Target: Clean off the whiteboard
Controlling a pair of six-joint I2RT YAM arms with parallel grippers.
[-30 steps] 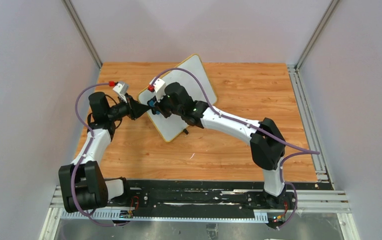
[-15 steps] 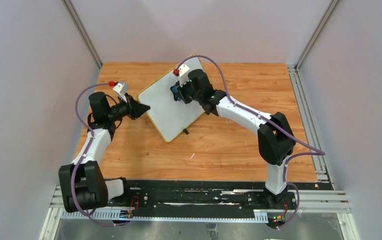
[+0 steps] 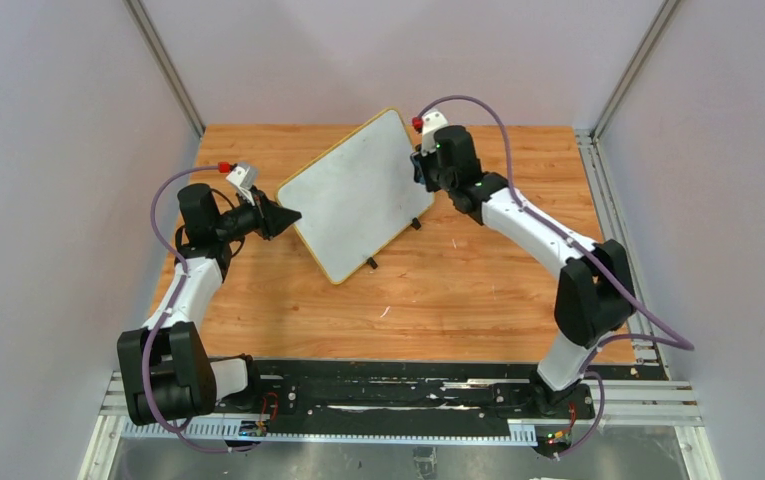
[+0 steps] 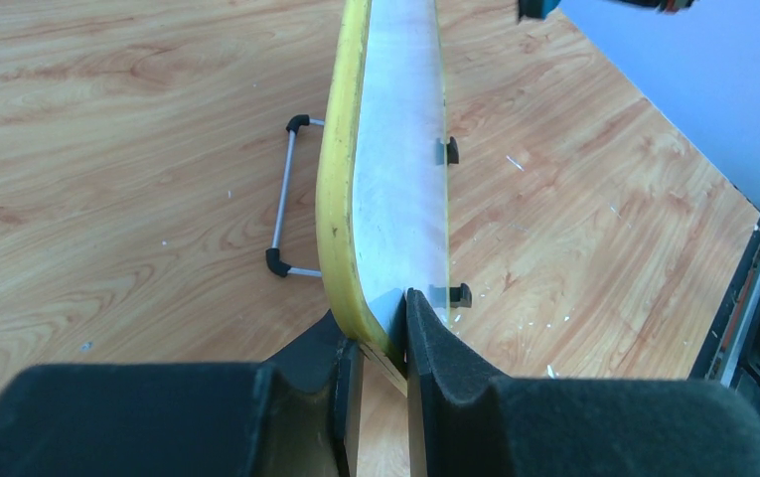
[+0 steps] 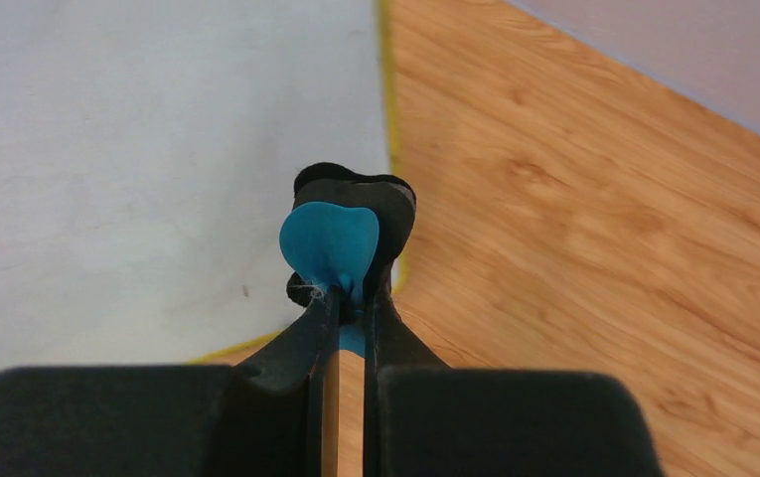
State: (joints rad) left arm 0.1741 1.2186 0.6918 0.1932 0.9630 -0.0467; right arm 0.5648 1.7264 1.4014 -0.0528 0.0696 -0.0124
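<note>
Pinching the whiteboard left of centre with the left gripper to brace it for wiping; clenching the eraser in the right gripper at its upper-right corner.

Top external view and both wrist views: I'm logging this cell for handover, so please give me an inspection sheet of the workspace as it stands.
Surface: wooden table, grain visible, no damage seen.
Job's things: whiteboard set at an angle on the far half of the table; no red writing visible on its face, only faint smears; two black feet along one edge.
Clutter: a few white specks on the wood.
Grippers: left gripper clamped on the whiteboard's yellow rim; right gripper holding a blue eraser at the board's far right corner.
Cables: purple cables loop off both arms, clear of the board.
Surroundings: grey walls, metal rails at the right.
</note>
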